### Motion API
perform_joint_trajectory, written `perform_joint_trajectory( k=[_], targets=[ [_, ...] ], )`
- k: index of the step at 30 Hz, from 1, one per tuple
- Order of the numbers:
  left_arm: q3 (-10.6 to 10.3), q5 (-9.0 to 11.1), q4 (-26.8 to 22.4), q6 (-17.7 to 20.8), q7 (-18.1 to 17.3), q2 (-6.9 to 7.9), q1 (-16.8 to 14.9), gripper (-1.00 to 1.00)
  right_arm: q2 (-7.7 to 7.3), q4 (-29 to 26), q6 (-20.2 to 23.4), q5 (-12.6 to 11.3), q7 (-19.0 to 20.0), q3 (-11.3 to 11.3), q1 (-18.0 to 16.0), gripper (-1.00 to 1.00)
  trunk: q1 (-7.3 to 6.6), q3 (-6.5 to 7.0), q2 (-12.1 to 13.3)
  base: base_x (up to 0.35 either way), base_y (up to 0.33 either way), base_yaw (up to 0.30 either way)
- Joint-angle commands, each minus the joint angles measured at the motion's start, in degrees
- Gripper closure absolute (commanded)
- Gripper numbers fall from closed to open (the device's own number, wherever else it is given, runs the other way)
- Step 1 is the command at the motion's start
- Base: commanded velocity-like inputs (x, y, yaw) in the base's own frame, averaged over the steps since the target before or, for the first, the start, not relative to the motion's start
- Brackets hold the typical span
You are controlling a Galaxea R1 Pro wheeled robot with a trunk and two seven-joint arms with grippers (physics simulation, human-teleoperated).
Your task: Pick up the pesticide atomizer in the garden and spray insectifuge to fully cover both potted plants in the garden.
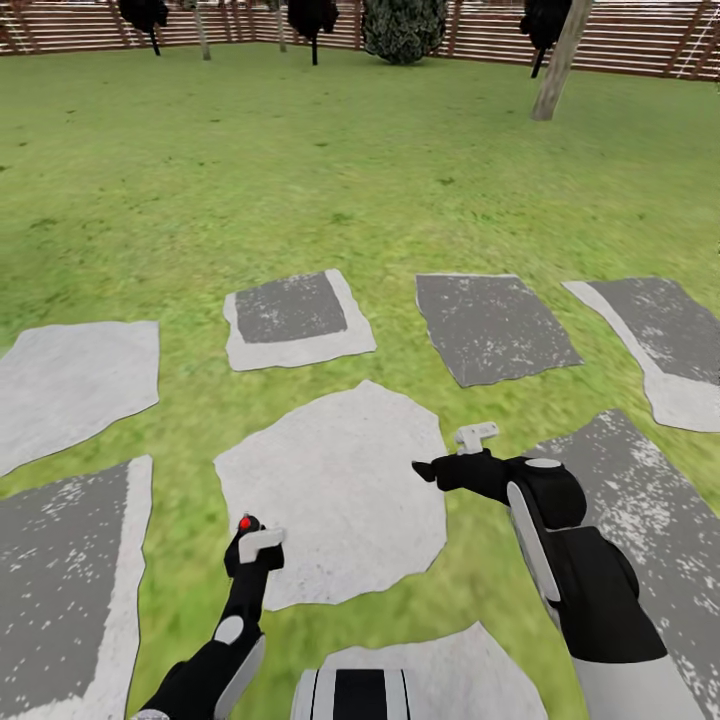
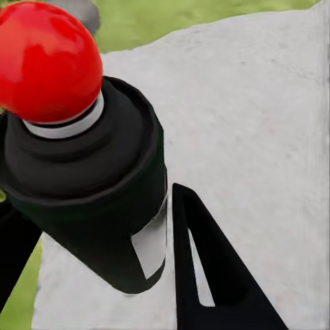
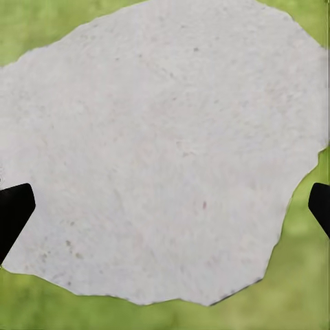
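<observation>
Our left tool (image 2: 124, 254) pinches the pesticide atomizer (image 2: 89, 199), its red cap (image 2: 45, 58) above a pale stone slab (image 1: 340, 490). Our right tool (image 3: 165, 210) hangs spread wide over that slab, with lawn (image 1: 330, 180) and the slat fence (image 1: 640, 35) beyond.

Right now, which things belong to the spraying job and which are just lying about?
Job: dark bottle with a red ball top, held in the left gripper.
Lying about: pale stone slab, dark grey paving slabs, brown slat fence, leaning tree trunk.
</observation>
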Motion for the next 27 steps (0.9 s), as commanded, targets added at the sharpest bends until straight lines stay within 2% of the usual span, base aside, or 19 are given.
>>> perform_joint_trajectory(
  k=[1, 6, 11, 24, 26, 27],
  targets=[
    [-0.37, 0.44, -0.49, 0.32, 0.43, 0.06, -0.05, 1.0, -0.04, -0.04, 0.24, 0.02, 0.04, 0.05, -0.02, -1.0, -0.03, 0.19, 0.0, 0.0, 0.0, 0.0],
    [-0.3, 0.42, -5.27, 4.74, 0.43, 0.22, -0.08, 1.0, -0.04, -0.04, 0.24, 0.04, 0.04, 0.2, -0.02, -1.0, -0.16, 1.3, 0.07, 0.0, 0.0, 0.0],
    [-0.33, 0.41, -6.69, 6.87, 0.43, 0.14, -0.11, 1.0, -0.04, -0.04, 0.24, 0.04, 0.04, 0.2, 0.02, -1.0, -0.29, 2.41, 0.14, 0.0, 0.0, 0.0],
    [-0.36, 0.4, -15.46, 15.89, 0.45, 0.06, -0.09, 1.0, -0.11, -0.04, 0.24, 0.04, 0.1, -0.03, 0.02, -1.0, -0.62, 5.29, 0.31, 0.0, 0.0, 0.0],
    [-0.31, 0.36, -18.26, 17.74, 0.48, 0.19, 0.01, 1.0, -0.12, -0.04, 0.24, 0.04, 0.12, -0.13, 0.01, -1.0, -0.68, 5.73, 0.34, 0.0, 0.0, 0.0],
    [-0.28, 0.33, -21.68, 19.89, 0.5, 0.51, 0.38, 1.0, -0.12, -0.04, 0.24, 0.03, 0.12, -0.17, -0.03, -1.0, -0.7, 5.95, 0.35, 0.0, 0.0, 0.0]
  ],
)
